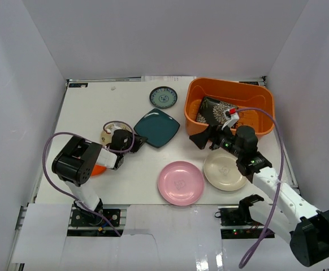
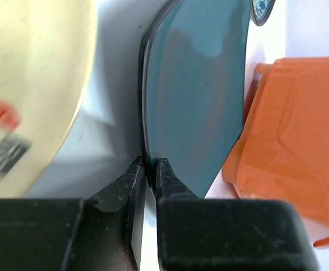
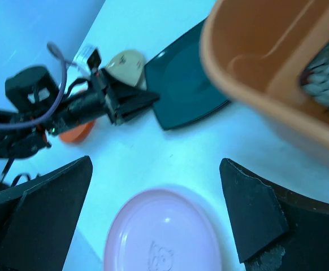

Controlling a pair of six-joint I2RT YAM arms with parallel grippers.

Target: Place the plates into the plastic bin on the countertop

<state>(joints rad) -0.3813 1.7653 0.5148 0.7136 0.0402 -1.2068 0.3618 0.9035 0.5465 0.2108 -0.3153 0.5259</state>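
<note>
- The pink round plate [image 1: 180,182] lies flat on the countertop [image 1: 96,101] nearest the arm bases, with the cream round plate [image 1: 225,169] just beside it on the right, partly under the right arm.
- The small orange plate [image 1: 98,169] peeks out from under the left arm at the near left.
- The right gripper [image 1: 206,137] hovers just beside the near-left corner of the plastic bin [image 1: 229,84]. Its wrist view shows the fingers spread wide with nothing between them, and the pink plate below.
- The left gripper [image 2: 151,172] is pinched closed on the rim of the teal square plate [image 2: 198,96], at the middle of its near-left side. I cannot tell whether that side is lifted off the surface.
- The small beige plate [image 1: 105,135] sits just left of the left gripper, partly hidden by the wrist.
- The teal plate sits mid-table, outside the bin and a little to its left.
- The orange bin stands at the far right. The black floral square plate [image 1: 212,110] is inside it, leaning at the left end.
- The small blue-patterned plate [image 1: 163,97] lies farthest back, beyond the teal plate and left of the bin.
</note>
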